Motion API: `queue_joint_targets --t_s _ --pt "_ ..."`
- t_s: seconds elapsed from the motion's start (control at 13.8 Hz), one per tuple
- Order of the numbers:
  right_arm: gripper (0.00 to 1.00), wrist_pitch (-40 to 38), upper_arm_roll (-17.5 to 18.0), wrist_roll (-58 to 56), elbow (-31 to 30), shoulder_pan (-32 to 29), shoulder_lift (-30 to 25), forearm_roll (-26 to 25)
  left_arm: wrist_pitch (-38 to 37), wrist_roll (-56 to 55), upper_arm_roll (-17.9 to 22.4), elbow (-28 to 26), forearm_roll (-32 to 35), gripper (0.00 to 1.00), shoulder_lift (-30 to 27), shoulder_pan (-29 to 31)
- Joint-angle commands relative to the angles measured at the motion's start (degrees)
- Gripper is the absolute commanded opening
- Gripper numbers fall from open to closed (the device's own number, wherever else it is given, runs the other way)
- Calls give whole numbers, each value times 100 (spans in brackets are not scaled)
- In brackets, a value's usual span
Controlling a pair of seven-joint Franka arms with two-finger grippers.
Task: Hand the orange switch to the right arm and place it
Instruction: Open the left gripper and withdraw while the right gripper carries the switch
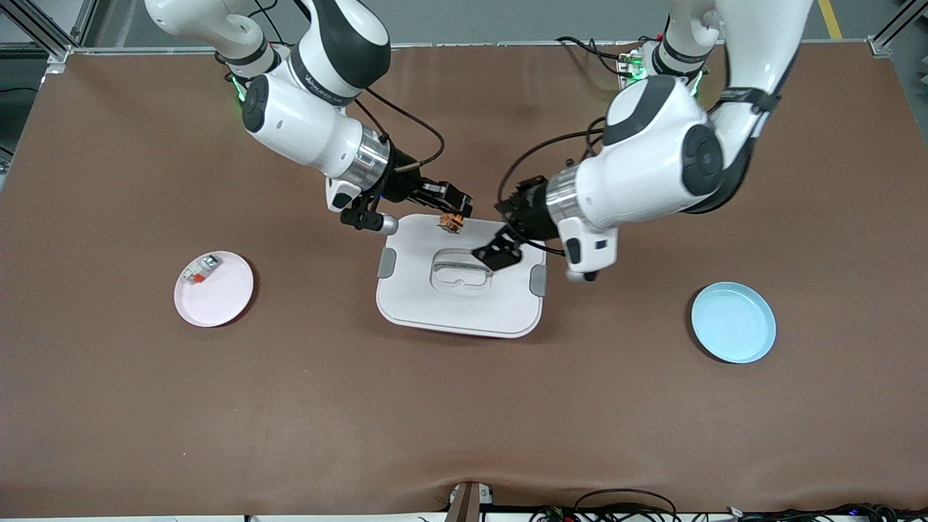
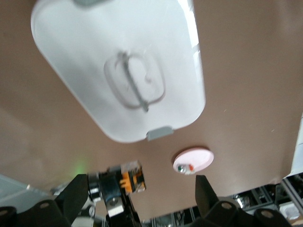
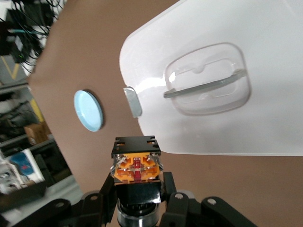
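Observation:
The orange switch [image 1: 451, 222] hangs over the rim of the white lidded box [image 1: 420, 304] that lies farther from the front camera. My right gripper [image 1: 454, 212] is shut on the switch's black body. In the right wrist view the switch [image 3: 136, 163] sits between the fingers [image 3: 105, 191], orange face outward. My left gripper [image 1: 491, 236] is open over the box, just beside the switch and not touching it. In the left wrist view its two fingers [image 2: 71, 198] stand wide apart, and the switch [image 2: 130, 176] shows farther off in the right gripper's hold.
A pink plate [image 1: 214, 288] holding a small white-and-red component [image 1: 201, 270] lies toward the right arm's end. A blue plate [image 1: 733, 322] lies toward the left arm's end. The white box has a clear handle [image 1: 461, 270] and grey clips.

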Motion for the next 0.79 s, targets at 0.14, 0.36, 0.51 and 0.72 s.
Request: queue_joint_targets --t_s 0.14,0.36,0.51,0.72 --pt "0 -1710 32 -308 635 -690 -167 -1214 -402 940 15 -51 1049 100 -551 594" --pt "0 -2449 23 -1194 653 -1077 -317 -1978 -974 1706 24 -60 1874 100 -762 990" --pt "0 -2749 23 -1949 618 -1244 -379 -2690 -1395 1761 24 -60 2630 100 -842 1122" --pt "0 -2961 23 -3713 548 -1604 -379 -3640 -1923 2504 32 -60 3476 100 -948 1227"
